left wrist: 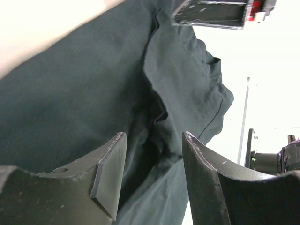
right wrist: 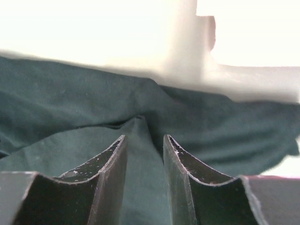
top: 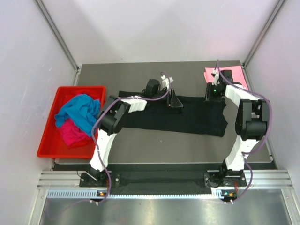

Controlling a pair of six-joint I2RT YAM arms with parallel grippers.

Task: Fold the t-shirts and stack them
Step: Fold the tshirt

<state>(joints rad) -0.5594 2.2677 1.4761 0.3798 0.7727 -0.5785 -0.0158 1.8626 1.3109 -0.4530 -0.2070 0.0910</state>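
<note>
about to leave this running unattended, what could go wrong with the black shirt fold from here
The right gripper straddles a raised ridge of the black t-shirt; whether it grips is unclear, so the cloth may slip out when lifted.
The left gripper stands open over bunched folds and might catch several layers, skewing the fold.
The pink t-shirt lies close by the right arm and could get dragged.

Black shirt (top: 187, 119) spread flat right of red tray (top: 47, 151); turquoise shirt (top: 79, 112), magenta shirt (top: 72, 133) crumpled inside; pink shirt (top: 234, 75) far right.
</note>
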